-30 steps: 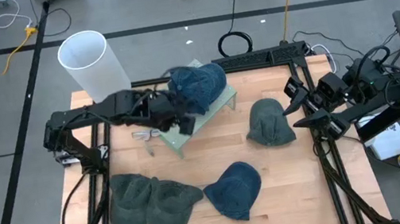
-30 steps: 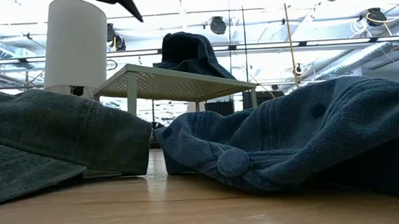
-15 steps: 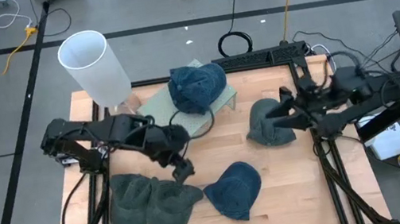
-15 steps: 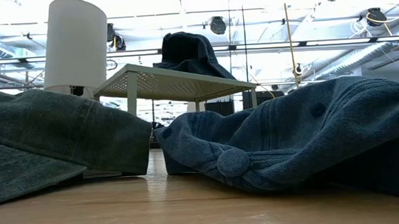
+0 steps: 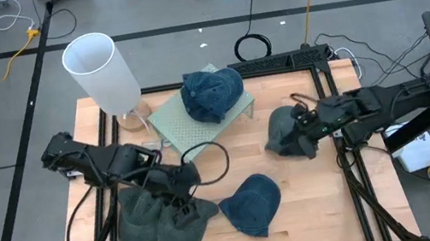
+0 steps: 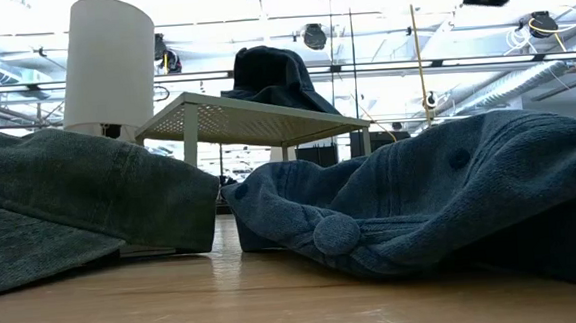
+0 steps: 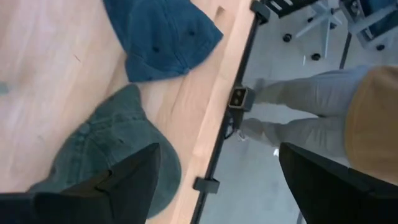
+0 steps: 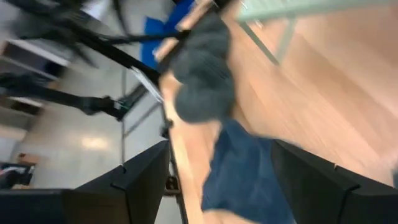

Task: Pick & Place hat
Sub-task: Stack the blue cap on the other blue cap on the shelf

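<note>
1. Near the surface's point(image 5: 295, 186) front edge, two grey-green hats point(image 5: 161, 220) lie beside a blue hat point(image 5: 252, 204).
2. The left hand point(image 5: 184, 212), fingers spread and released, hovers over the grey-green hats.
3. The right hand point(image 5: 304, 126), fingers wide, grasping nothing, moves high above a grey-green hat point(image 5: 284, 131) by the right edge.
4. Toward the back edge, a dark blue hat point(image 5: 211, 93) rests on a small stand point(image 5: 189, 123).

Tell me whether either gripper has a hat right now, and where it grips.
Neither. The left gripper is open above the green caps; the right gripper, open, is well above the grey-green hat, not closed on it.
</note>
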Available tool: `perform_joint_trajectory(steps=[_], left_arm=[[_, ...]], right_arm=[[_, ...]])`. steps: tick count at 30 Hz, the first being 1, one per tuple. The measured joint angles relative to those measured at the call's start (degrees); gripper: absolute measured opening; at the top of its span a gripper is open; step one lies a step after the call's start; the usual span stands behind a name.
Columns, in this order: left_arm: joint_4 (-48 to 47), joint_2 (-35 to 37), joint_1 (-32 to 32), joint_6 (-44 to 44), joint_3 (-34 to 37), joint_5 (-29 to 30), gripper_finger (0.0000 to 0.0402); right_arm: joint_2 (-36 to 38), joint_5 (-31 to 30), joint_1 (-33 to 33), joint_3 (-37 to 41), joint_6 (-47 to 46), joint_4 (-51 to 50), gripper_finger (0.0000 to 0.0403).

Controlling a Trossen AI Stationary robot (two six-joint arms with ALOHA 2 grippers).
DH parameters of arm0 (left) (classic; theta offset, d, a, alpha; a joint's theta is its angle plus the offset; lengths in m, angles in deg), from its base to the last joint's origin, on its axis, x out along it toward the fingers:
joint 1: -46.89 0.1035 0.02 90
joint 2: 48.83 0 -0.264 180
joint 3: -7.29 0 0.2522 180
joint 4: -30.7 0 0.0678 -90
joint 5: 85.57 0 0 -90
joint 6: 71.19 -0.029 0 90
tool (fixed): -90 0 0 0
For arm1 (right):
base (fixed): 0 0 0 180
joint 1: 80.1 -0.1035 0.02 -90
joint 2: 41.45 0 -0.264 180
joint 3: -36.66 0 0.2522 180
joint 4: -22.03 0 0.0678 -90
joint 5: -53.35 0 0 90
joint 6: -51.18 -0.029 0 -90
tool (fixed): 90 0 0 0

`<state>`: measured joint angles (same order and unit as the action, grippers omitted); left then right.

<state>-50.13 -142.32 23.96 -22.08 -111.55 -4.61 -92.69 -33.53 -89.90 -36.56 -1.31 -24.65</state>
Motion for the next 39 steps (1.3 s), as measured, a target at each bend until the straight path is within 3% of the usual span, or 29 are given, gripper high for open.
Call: perform_joint_trajectory(steps=[7, 16, 25, 39], left_arm=[[0.15, 0.0, -2.54, 0.89, 0.0, 0.02, 0.0323], [0.15, 0.0, -4.11, 0.85, 0.0, 0.02, 0.0314], [0.13, 0.0, -4.25, 0.16, 0.0, -0.02, 0.0327], [0.11, 0.0, -4.23, -0.99, 0.0, -1.56, 0.0316]], right_arm=[[-4.94, 0.01, 0.0, 3.15, -7.96, -4.82, 0.0274], [-7.01, 4.74, -0.07, 18.83, -11.77, 15.58, 0.0274], [-7.04, 5.96, -0.07, 30.91, -15.73, 25.37, 0.0274], [-7.04, 5.91, -0.11, 35.58, -18.42, 25.46, 0.0274]])
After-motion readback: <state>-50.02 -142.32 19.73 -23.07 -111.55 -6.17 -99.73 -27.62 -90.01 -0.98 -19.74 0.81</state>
